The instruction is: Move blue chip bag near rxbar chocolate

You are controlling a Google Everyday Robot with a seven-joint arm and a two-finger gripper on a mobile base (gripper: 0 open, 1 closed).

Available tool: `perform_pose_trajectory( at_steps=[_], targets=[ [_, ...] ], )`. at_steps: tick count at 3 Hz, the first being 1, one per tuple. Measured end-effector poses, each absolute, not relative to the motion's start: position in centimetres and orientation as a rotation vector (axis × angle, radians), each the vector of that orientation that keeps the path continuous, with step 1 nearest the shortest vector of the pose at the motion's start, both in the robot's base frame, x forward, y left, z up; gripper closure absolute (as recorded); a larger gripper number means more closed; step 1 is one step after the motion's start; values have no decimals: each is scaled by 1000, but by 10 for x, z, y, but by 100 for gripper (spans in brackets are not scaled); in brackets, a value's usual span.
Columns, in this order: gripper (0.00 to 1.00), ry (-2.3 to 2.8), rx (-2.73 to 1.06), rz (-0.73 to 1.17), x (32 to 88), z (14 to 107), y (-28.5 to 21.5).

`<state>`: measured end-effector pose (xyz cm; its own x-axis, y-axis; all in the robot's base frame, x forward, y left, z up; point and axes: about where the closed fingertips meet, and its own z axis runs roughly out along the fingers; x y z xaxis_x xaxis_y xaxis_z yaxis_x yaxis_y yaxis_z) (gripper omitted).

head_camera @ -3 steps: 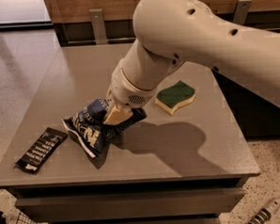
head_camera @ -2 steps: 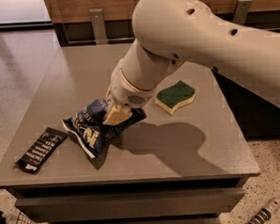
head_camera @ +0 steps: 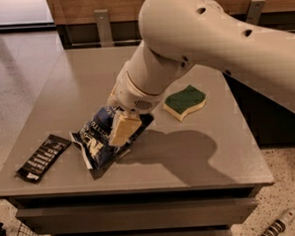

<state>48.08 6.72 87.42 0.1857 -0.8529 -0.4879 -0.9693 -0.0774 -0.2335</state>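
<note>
The blue chip bag (head_camera: pixel 95 138) is dark blue and crumpled, with white lettering. It lies on the grey table (head_camera: pixel 189 152) left of centre. My gripper (head_camera: pixel 121 129) comes down from the big white arm and is opening at the bag's upper right part. One tan finger (head_camera: pixel 122 131) lies over the foil. The rxbar chocolate (head_camera: pixel 44 157) is a flat black wrapper with white text lines. It lies near the table's front left corner, a short gap left of the bag.
A green and yellow sponge (head_camera: pixel 185 102) lies on the table right of the arm. The table's front edge runs just below the bag and the bar. A wooden panel stands behind the far edge.
</note>
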Motion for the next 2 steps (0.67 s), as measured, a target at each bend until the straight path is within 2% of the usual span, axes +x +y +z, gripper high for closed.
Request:
perform_pose_trajectory(
  at_steps=[1, 2],
  targets=[
    [0, 1700, -1967, 302, 480, 875, 68],
    [0, 1700, -1967, 302, 480, 876, 68]
  ],
)
